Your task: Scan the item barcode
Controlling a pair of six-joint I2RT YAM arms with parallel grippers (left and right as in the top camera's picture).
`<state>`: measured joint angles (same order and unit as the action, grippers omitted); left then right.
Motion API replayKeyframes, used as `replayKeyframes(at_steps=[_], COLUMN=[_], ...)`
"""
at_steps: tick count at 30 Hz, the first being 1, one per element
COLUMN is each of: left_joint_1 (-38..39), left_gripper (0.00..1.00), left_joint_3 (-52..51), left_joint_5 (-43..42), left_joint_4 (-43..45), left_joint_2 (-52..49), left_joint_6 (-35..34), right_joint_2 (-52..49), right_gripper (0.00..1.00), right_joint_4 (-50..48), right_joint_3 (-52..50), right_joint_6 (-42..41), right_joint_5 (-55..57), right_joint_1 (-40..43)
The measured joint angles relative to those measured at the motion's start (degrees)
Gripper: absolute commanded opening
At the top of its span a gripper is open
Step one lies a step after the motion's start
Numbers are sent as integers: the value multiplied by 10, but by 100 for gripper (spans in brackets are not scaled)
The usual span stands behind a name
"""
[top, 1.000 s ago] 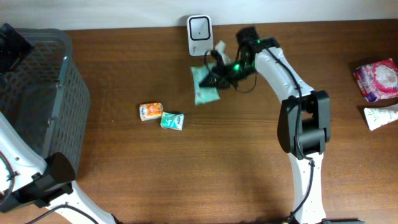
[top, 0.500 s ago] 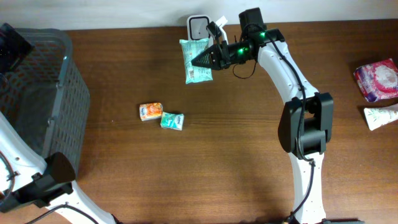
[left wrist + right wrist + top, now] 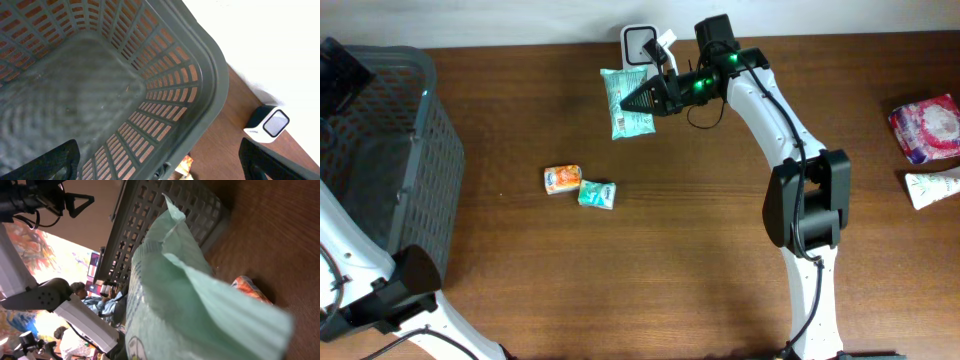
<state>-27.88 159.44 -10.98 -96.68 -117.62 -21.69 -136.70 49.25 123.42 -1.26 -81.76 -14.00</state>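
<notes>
Moved: green packet (image 3: 624,100) had shifted slightly left of its spot half a second before, lying just beside the white scanner (image 3: 640,45) | right gripper (image 3: 645,98) was clamped on the packet's edge, holding it above the table | left gripper (image 3: 157,150) was spread wide, empty, over the grey basket (image 3: 210,75)

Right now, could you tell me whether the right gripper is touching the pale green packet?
Touching. The overhead view shows the right gripper shut on the pale green packet, its tips overlapping the packet's edge and holding it beside the white scanner.
</notes>
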Motion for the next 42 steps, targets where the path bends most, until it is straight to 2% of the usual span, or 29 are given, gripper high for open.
replayKeyframes(at_steps=[6, 9, 12, 14, 16, 18, 20, 22, 23, 24, 25, 26, 28, 29, 30, 31, 34, 36, 39, 40, 41, 42], left_joint_1=[0, 0, 0, 0, 0, 0, 0, 0, 0, 0, 0, 0, 0, 0, 0, 0, 0, 0, 0, 0, 0, 0], left_gripper=[99, 99, 99, 99, 99, 99, 99, 99, 99, 99, 99, 99, 99, 99, 99, 99, 99, 99, 99, 99, 99, 99], left_joint_3=[0, 0, 0, 0, 0, 0, 0, 0, 0, 0, 0, 0, 0, 0, 0, 0, 0, 0, 0, 0, 0, 0], left_joint_5=[0, 0, 0, 0, 0, 0, 0, 0, 0, 0, 0, 0, 0, 0, 0, 0, 0, 0, 0, 0, 0, 0], left_joint_4=[0, 0, 0, 0, 0, 0, 0, 0, 0, 0, 0, 0, 0, 0, 0, 0, 0, 0, -1, 0, 0, 0], left_joint_2=[0, 0, 0, 0, 0, 0, 0, 0, 0, 0, 0, 0, 0, 0, 0, 0, 0, 0, 0, 0, 0, 0], left_joint_6=[0, 0, 0, 0, 0, 0, 0, 0, 0, 0, 0, 0, 0, 0, 0, 0, 0, 0, 0, 0, 0, 0], right_joint_2=[0, 0, 0, -2, -2, -2, -1, -6, -7, -9, -9, -9, -11, -13, -13, -13, -12, -13, -12, -13, -12, -12], right_gripper=[4, 4, 4, 4, 4, 4, 14, 16, 22, 32, 53, 64, 65, 70, 79, 80, 79, 79, 75, 70, 60, 32], right_joint_4=[0, 5, 82, 183, 259, 289, 271, 253, 238, 227, 213, 207, 220, 241, 254, 282, 315, 314, 250, 240, 218, 180], right_joint_3=[0, 0, 5, 25, 35, 36, 13, -28, -44, -46, -46, -46, -33, -9, 17, 61, 108, 75, -9, -32, -48, -71], right_joint_6=[0, -40, -112, -126, -131, -131, -131, -131, -131, -131, -127, -125, -122, -117, -111, -105, -101, -99, -76, -74, -72, -69], right_joint_5=[8, 100, 330, 565, 846, 1028, 1102, 1108, 1083, 1052, 1019, 975, 922, 907, 899, 895, 896, 894, 877, 872, 867, 850], right_joint_1=[0, 0, 0, -4, -16, -35, -45, -46, -47, -50, -56, -67, -93, -107, -117, -118, -71, -20, -1, -4, -5, -7])
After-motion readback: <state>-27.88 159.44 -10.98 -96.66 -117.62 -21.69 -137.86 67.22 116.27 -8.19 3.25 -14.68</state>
